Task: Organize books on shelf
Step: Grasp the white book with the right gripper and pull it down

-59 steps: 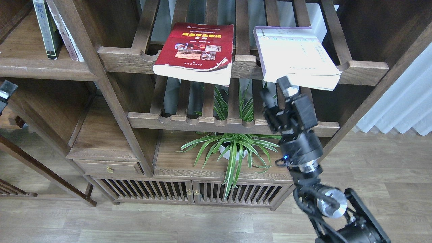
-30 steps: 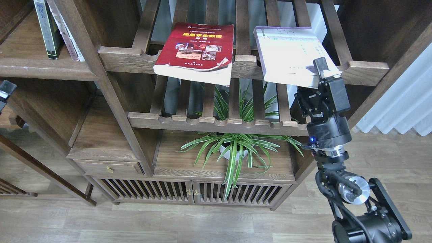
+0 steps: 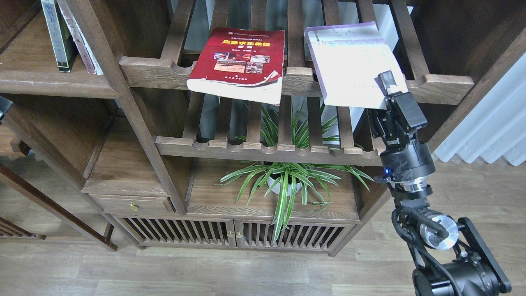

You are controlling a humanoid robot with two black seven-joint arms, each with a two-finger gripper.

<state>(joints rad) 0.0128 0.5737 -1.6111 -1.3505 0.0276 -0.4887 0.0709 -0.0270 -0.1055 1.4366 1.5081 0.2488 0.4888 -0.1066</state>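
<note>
The red book [image 3: 240, 61] lies flat on the upper slatted rack, its front edge hanging over the rail. The cream-white book [image 3: 351, 61] with a purple edge lies to its right, tilted. My right gripper [image 3: 385, 84] is shut on its front right corner; one finger [image 3: 386, 79] lies on the cover and the other is hidden underneath. The dark grey book [image 3: 56, 35] with a yellow-green panel stands upright on the shelf [image 3: 45, 82] at the upper left. Only a dark scrap of my left gripper [image 3: 2, 107] shows at the left edge.
A pale book [image 3: 82, 45] leans beside the dark grey one. A second slatted rack [image 3: 263, 148] lies below the first. A potted spider plant [image 3: 283, 181] stands on the cabinet top [image 3: 213, 197]. A thick post [image 3: 123, 94] separates the shelf from the racks. White curtains [image 3: 489, 131] hang at the right.
My right gripper moved up and right from in front of the rack to the cream-white book's front right corner and closed on it. The book has since shifted and tilted.
</note>
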